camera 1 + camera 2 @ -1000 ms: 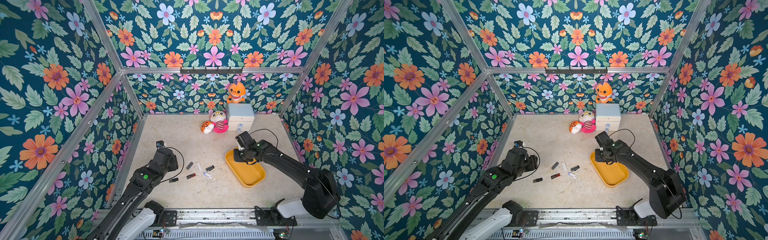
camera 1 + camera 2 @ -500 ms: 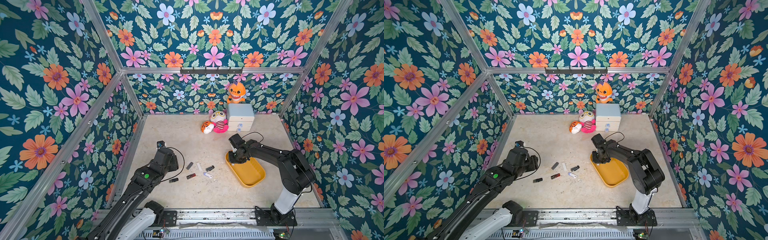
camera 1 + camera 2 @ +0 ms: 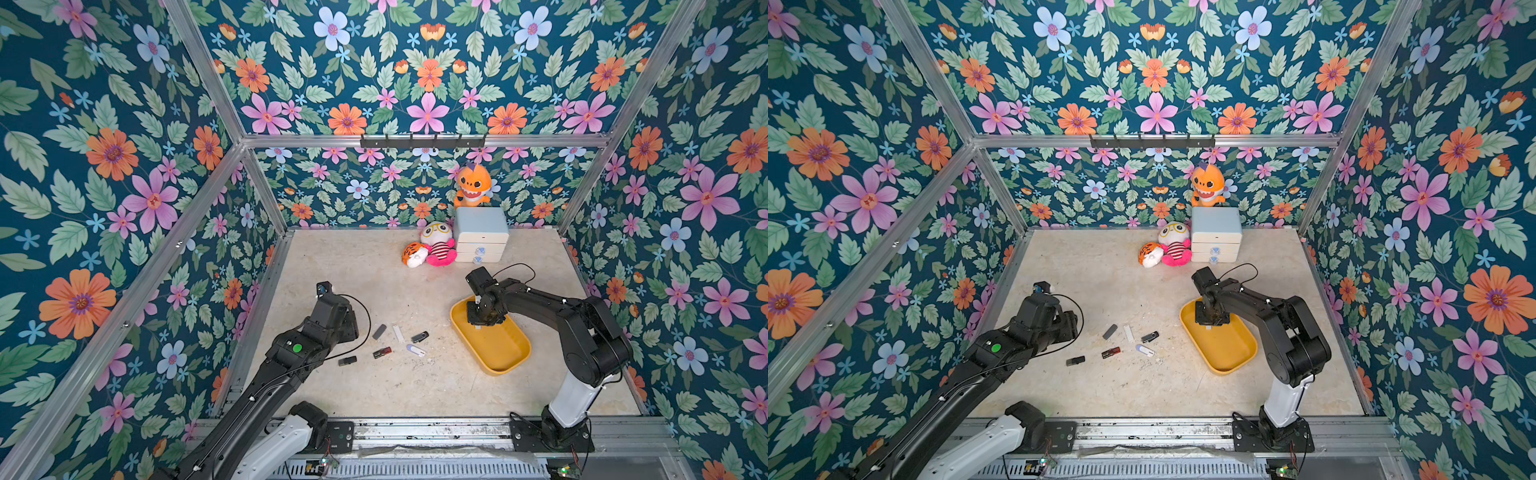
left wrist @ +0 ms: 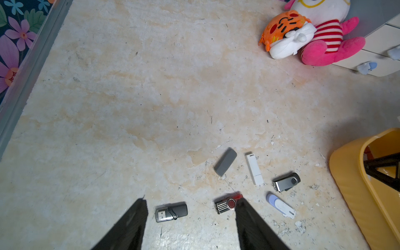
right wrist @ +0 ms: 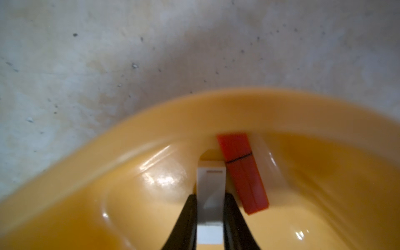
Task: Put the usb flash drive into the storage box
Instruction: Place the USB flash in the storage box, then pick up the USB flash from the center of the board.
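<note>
The right tool [image 5: 210, 198] grips a white usb flash drive [image 5: 210, 179] low inside the storage box [image 3: 505, 357], at its 11 o'clock end beside a red drive [image 5: 242, 171], so letting go should land it inside. The left tool [image 4: 191, 202] hangs open-jawed over loose drives [image 4: 255, 171] on the worktop [image 4: 151, 97] at the box's 9 o'clock, likely staged for another pick
</note>
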{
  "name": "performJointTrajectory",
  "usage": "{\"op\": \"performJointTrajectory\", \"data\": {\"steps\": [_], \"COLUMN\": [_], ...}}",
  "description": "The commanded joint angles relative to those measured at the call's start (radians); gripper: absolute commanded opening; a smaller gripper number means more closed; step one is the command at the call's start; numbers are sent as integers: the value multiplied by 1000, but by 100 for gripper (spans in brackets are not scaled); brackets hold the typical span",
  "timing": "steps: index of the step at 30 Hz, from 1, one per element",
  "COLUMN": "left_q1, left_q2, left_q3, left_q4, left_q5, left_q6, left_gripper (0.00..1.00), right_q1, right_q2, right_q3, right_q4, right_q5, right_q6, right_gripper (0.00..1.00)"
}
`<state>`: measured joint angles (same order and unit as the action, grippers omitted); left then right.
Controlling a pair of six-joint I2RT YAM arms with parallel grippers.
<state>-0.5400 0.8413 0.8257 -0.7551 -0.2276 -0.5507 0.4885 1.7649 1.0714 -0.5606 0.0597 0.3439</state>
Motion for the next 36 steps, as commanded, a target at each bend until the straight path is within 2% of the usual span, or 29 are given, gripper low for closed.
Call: {"op": "performJointTrajectory", "data": {"steps": [1,7,14,16,20,22,24,27,28,32,36], "left_q1": [0,0,0,0,1,0,0,-5,-16,-118,-229], "left_q2": [5,10,20,29,54,75,101,163,193,336,553], "left_q3": [3,3,3,3,9,12,5,-39,-47,-40,33], "left_q4": [13,12,14,14,20,44,77,197,233,316,333], "left_q5": [-1,-2,3,7,27,47,95,217,228,140,40], "left_q6": [2,2,2,3,12,24,0,-72,-102,-199,-290], "left_gripper": [70,70,70,70,70,70,70,70,70,70,69], "right_q1": [-1,-1,-1,-1,-1,0,5,11,15,39,103], "right_q2": [-17,-3,46,39,-8,-60,-135,-259,-317,-566,-781], "right_q3": [-8,6,40,43,48,38,23,-16,-52,-235,-362], "right_q4": [-14,31,9,4,-19,-27,-33,-54,-42,44,97], "right_q5": [-10,-105,-100,-78,-92,-102,-102,-72,-65,3,51], "right_q6": [-21,-58,-94,-95,-92,-75,-66,-44,-39,10,70], "right_gripper": [11,11,13,19,43,52,56,57,56,56,56]}}
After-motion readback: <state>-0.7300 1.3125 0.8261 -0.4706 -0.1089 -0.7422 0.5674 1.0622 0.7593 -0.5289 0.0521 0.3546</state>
